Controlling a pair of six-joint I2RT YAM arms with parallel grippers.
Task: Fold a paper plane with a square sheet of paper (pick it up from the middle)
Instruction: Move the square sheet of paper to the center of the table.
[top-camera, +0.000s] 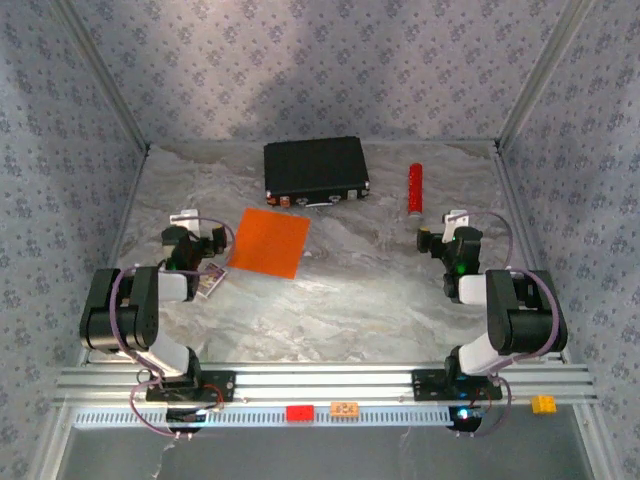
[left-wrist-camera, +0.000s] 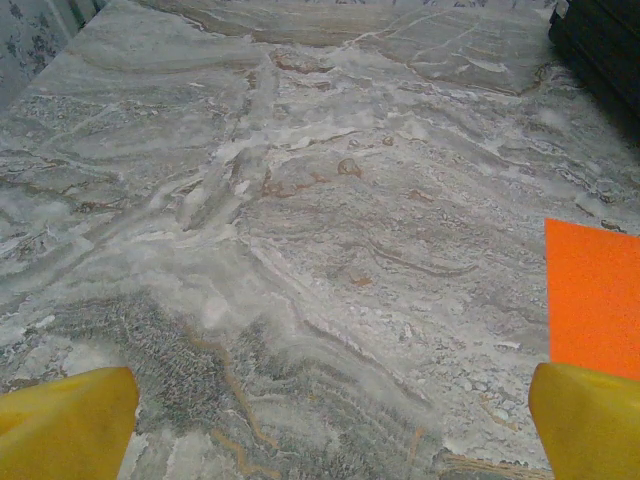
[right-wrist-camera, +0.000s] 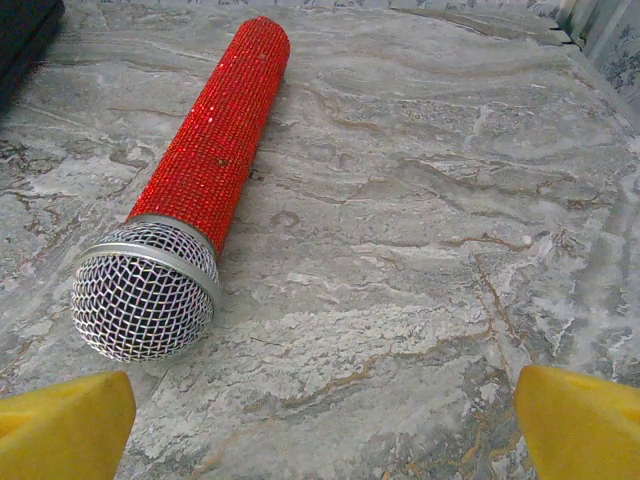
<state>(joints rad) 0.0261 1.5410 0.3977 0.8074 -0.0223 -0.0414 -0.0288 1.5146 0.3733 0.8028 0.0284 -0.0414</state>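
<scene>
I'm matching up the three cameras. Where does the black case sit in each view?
Top external: black case at far centre.
Left wrist: black case at the top right corner.
Right wrist: black case at the top left corner.
Shared landmark: the marbled tabletop.

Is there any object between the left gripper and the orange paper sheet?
Nothing visible stands between them. The open left gripper has just bare marble table between it and the square sheet of paper, which lies flat to its right.
</scene>
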